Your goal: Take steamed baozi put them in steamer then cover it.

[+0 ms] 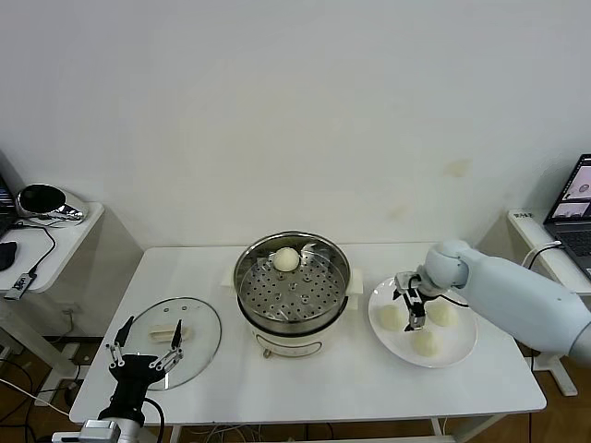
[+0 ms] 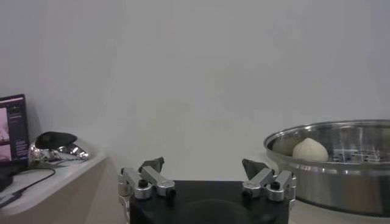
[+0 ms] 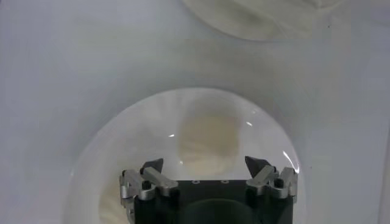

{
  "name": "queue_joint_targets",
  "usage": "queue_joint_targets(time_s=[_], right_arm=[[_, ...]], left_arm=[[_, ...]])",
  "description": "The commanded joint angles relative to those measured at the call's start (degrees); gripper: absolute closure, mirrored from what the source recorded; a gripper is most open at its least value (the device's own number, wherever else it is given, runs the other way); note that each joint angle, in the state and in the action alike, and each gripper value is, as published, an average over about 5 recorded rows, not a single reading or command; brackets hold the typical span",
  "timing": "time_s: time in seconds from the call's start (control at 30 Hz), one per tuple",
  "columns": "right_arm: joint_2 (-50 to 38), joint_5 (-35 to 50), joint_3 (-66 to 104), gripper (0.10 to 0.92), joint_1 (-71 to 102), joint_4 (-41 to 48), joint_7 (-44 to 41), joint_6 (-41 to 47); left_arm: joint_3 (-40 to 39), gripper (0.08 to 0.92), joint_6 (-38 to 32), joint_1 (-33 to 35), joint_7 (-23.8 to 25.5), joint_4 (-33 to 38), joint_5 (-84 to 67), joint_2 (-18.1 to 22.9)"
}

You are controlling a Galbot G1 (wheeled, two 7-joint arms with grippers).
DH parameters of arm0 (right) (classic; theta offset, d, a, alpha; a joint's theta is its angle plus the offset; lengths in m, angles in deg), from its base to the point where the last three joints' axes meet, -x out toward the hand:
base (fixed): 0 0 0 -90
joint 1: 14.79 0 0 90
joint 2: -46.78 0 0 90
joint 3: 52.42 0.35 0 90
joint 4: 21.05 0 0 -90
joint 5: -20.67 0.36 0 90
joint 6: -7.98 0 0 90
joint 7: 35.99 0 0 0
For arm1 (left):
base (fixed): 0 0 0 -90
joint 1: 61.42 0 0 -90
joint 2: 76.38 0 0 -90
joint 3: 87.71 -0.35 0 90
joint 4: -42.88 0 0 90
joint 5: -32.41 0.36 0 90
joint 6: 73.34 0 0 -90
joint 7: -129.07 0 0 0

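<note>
The steel steamer (image 1: 294, 293) stands mid-table on its white pot base and holds one baozi (image 1: 286, 259) at its far side; both also show in the left wrist view, the steamer (image 2: 341, 170) and the baozi (image 2: 309, 150). Three baozi lie on the white plate (image 1: 462, 351) at the right: one (image 1: 393, 317), one (image 1: 443, 314), one (image 1: 426, 342). My right gripper (image 1: 413, 306) is open, just above the plate between the two far buns; in its wrist view a baozi (image 3: 206, 139) lies ahead of the open jaws (image 3: 204, 164). My left gripper (image 1: 146, 349) is open and empty at the table's front left.
A glass lid (image 1: 174, 341) with a cream handle lies flat on the table at the left, just beyond my left gripper. A side table (image 1: 51, 235) with a shiny object stands far left. A laptop (image 1: 574, 208) sits at the far right.
</note>
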Motion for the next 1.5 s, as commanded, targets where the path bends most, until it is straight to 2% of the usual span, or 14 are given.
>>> queue_joint_targets(time_s=[0.03,0.27,0.37,0.7,0.87,1.03,1.23,1.5], right_arm=[[3.01,-1.91,1.90,0.219,2.44,4.74,0.58,-0.21],[2.88,-1.98,1.86,0.359,1.81,4.30,-0.55,-0.46],[1.53,-0.87,1.34,0.393,-0.09,2.01,-1.26,-0.09],[-10.57,11.50,-8.32,0.406,-19.91,-11.57,-4.64,2.79],[-11.58,19.66,-16.01,0.406,-33.79,-15.58,-4.67,4.64],[-6.21,28.87,-20.95,0.406,-42.85,-17.88,-2.77,8.38],[4.15,37.73,-23.25,0.397,-44.10,-18.34,2.07,14.45],[20.56,44.13,-24.72,0.389,-40.34,-10.42,7.20,22.12]], left_arm=[[-0.07,0.177,-0.11,-0.16,0.00,-0.35,-0.04,-0.04],[-0.18,0.177,-0.10,-0.28,-0.02,-0.31,-0.06,0.05],[-0.24,0.177,-0.10,-0.26,-0.02,-0.30,-0.05,0.02],[-0.50,0.177,0.06,-1.18,0.00,0.17,-0.09,-0.65],[-1.03,0.177,0.13,-1.65,0.01,0.11,-0.10,-0.95],[-1.28,0.177,0.09,-1.94,-0.09,0.13,-0.31,-1.16],[-0.63,0.177,0.13,-1.95,-0.12,0.48,-0.92,-1.65],[0.27,0.177,0.12,-1.90,-0.10,0.56,-1.33,-1.55]])
